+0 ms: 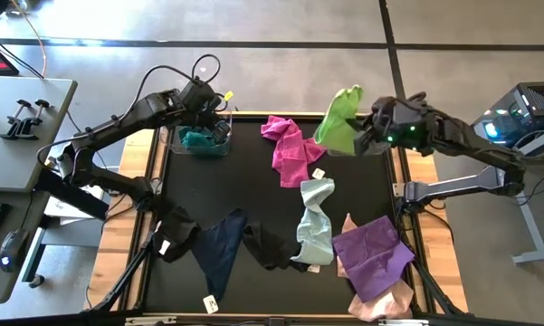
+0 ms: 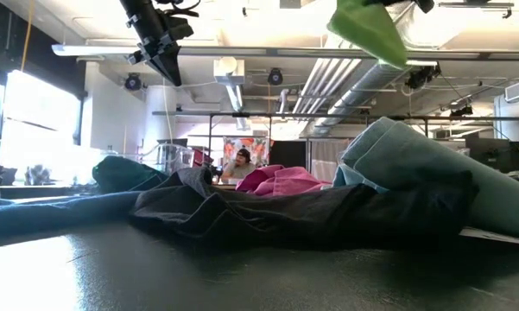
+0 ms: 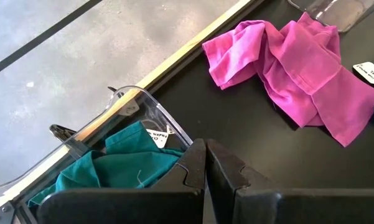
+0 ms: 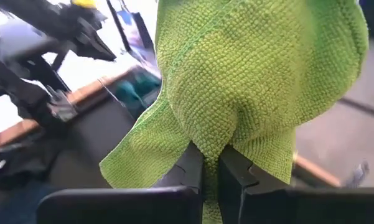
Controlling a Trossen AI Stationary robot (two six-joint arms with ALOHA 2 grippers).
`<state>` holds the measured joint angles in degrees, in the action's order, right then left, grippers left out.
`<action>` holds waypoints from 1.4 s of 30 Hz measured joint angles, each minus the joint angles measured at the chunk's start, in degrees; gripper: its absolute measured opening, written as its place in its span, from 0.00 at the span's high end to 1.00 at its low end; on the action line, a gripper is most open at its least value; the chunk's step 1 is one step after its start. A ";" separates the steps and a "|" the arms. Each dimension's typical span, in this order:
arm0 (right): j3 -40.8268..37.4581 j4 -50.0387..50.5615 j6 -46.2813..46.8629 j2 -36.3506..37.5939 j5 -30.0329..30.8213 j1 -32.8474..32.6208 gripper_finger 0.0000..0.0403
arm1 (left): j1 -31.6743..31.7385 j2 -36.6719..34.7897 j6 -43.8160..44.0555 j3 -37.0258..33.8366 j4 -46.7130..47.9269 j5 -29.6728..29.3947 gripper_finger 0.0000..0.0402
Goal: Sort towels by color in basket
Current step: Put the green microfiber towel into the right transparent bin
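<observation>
High view: straight down on the whole black table [image 1: 253, 190] and both arms, from well above

Low view: at tabletop height, level across the cloths into the room behind, very near a dark towel [image 2: 268, 212]

Left wrist view: down past closed fingers [image 3: 205, 180] at the clear basket [image 3: 127, 102] and the magenta towel [image 3: 299, 62], both shared with the high view

Right wrist view: almost filled by the lime towel [image 4: 255, 81], with the left arm [image 4: 43, 37] far beyond; same towel also seen from above
</observation>
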<state>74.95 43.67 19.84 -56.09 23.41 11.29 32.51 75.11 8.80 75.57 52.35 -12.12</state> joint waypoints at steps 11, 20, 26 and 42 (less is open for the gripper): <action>0.03 -3.21 -2.09 -0.91 4.60 5.49 0.97 | 0.00 0.00 -0.02 -0.04 -0.72 -0.12 1.00; 0.03 -1.78 -1.90 -1.73 3.80 9.91 0.97 | -0.06 0.00 -1.94 -0.04 -5.22 -0.04 1.00; 0.03 1.03 -1.92 -1.73 3.42 12.30 0.97 | -0.07 0.02 -1.99 -0.04 -6.04 -0.02 1.00; -2.54 14.65 -2.06 -4.96 4.41 25.27 0.96 | -0.07 0.01 -1.55 -0.04 -6.14 -0.02 1.00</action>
<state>72.41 58.32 17.78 -61.05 27.82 36.56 32.45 75.12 7.25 75.53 46.20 -12.14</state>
